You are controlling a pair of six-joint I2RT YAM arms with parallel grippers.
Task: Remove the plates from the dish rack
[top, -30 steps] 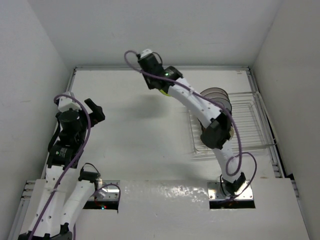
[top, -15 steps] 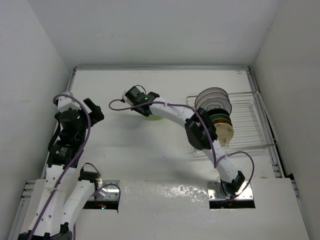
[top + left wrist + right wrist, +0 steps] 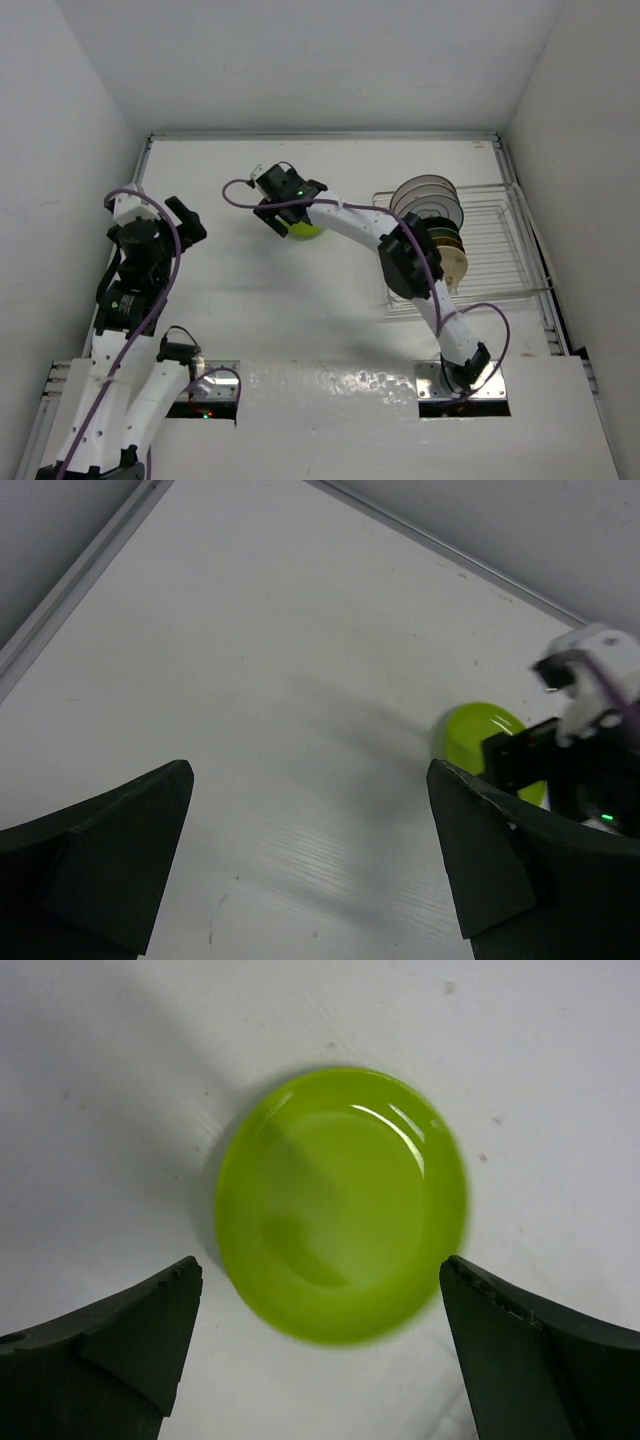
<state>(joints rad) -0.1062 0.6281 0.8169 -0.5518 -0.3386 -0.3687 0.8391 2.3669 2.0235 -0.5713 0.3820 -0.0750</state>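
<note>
The right claw (image 3: 281,203) has let go of the green plate (image 3: 340,1205) and hangs over it with fingers apart, so the plate now lies flat on the table (image 3: 230,290) near the far edge, one done, while more plates (image 3: 432,205) wait in the dish rack (image 3: 500,250).

One lime green plate (image 3: 340,1205) lies on the counter (image 3: 230,290), left of the one wire dish rack (image 3: 500,240). At the rack's left end stand the upright plates (image 3: 432,205), packed edge-on. There look to be at least six, but the overlap makes it unsure, and the nearest is one tan plate (image 3: 456,266). There are two arms, with one left claw (image 3: 308,770) and one right claw (image 3: 320,1260).
</note>
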